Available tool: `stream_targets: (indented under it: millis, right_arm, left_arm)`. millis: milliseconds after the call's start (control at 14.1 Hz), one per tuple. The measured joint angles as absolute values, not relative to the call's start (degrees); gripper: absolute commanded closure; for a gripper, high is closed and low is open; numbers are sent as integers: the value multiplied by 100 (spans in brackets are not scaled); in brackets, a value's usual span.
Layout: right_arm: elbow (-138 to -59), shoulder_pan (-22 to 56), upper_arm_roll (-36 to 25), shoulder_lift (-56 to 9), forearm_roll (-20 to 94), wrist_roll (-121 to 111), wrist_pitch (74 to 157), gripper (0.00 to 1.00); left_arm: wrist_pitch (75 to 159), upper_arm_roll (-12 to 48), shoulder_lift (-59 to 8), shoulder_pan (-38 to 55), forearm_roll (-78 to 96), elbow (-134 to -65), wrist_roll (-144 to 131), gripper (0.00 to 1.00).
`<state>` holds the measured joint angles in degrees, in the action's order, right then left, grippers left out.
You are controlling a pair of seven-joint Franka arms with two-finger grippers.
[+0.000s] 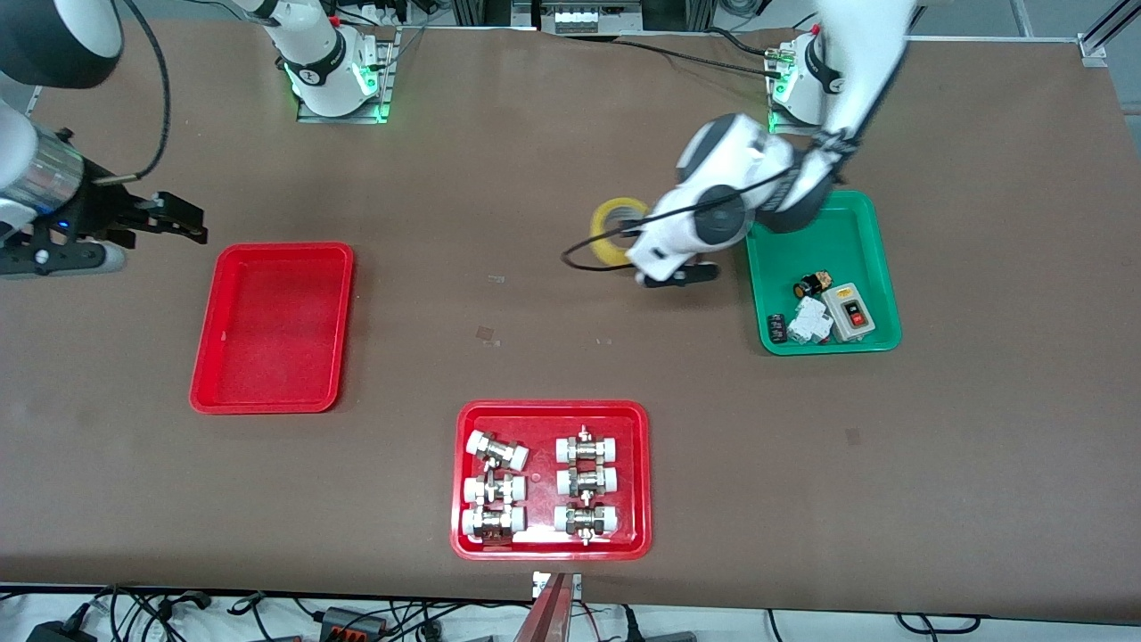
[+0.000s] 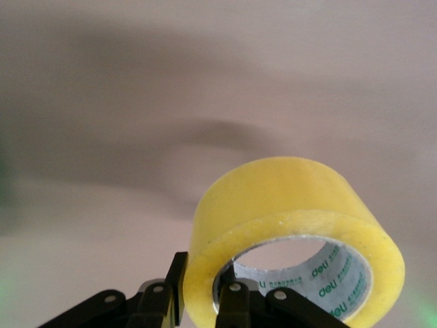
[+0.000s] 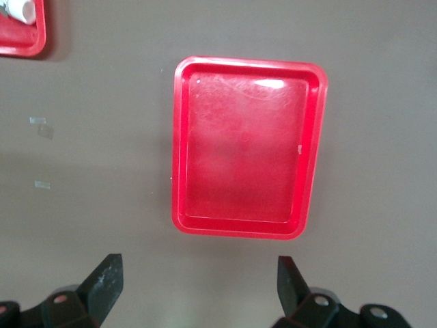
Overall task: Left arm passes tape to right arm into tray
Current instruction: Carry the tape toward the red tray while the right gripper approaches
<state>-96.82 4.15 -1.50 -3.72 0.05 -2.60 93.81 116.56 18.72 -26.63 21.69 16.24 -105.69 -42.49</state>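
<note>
The tape (image 1: pixel 611 220), a yellow roll with a large hole, is gripped through its wall by my left gripper (image 1: pixel 631 239), one finger inside the hole and one outside. It sits over the table beside the green tray, partly hidden by the left arm. In the left wrist view the tape (image 2: pixel 287 219) shows at the lower right, above my left gripper (image 2: pixel 205 290). The plain red tray (image 1: pixel 272 325) lies empty toward the right arm's end. My right gripper (image 1: pixel 189 220) is open and empty, hovering over the table beside that tray. In the right wrist view the tray (image 3: pixel 246 150) lies ahead of my open right gripper (image 3: pixel 198 280).
A red tray (image 1: pixel 553 408) with white-capped metal fittings lies nearest the front camera. A green tray (image 1: pixel 829 241) with switch parts lies under the left arm. A black cable loop (image 1: pixel 575 259) hangs beside the tape.
</note>
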Motion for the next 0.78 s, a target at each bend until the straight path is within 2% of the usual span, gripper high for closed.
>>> stream_targets:
  millis: [283, 495, 778]
  right_arm:
    - [-9666, 523, -148, -616, 73, -264, 9276, 0]
    - [-9661, 744, -135, -636, 171, -270, 9231, 0]
    - [-9671, 982, -112, -749, 286, -256, 9217, 0]
  left_arm:
    - [11818, 1873, -3554, 2491, 2156, -9287, -4986, 93]
    - [11914, 1878, -3839, 2784, 2697, -8280, -5249, 98]
    - [13251, 1880, -4067, 3175, 3130, -7719, -5156, 99]
